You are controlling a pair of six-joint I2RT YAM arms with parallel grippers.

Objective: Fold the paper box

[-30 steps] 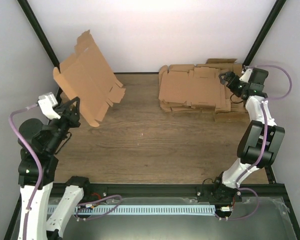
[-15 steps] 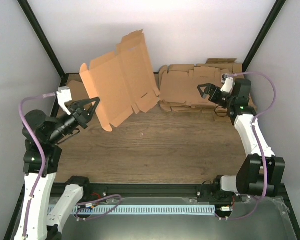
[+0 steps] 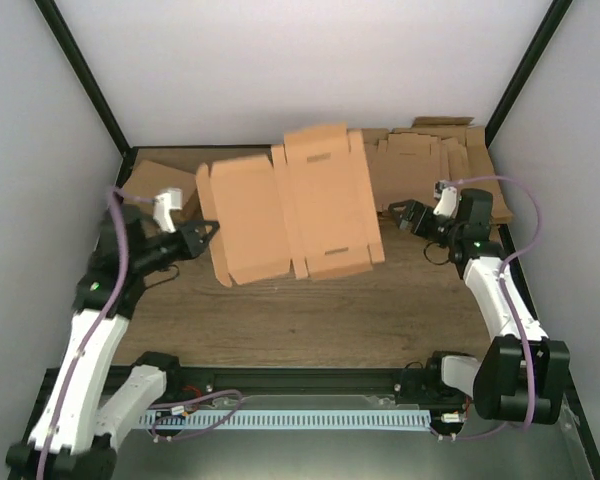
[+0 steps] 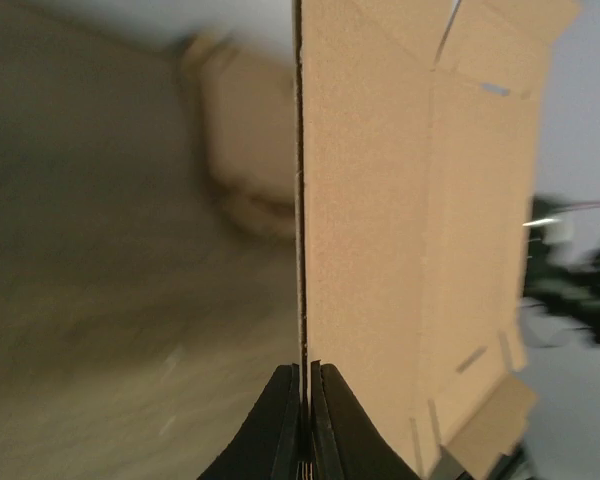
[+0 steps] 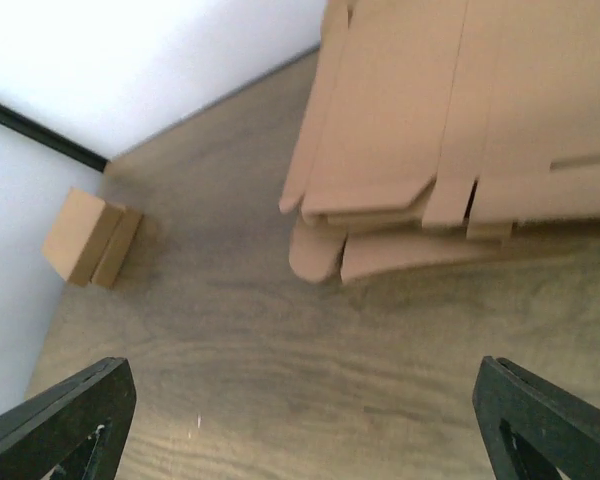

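Top external view: plain brown flat die-cut cardboard sheet, one edge pinched in left jaws, hangs over wooden worktop, likely for laying flat; right jaws wide, empty, beside pile of brown cardboard blanks.

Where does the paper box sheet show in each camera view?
Top external: paper box, centre, left end effector pinching its left edge.
Left wrist: paper box edge-on, filling the right half.
Right wrist: not evident; only the cardboard pile and a folded box at left.
Shared landmark: wooden table.
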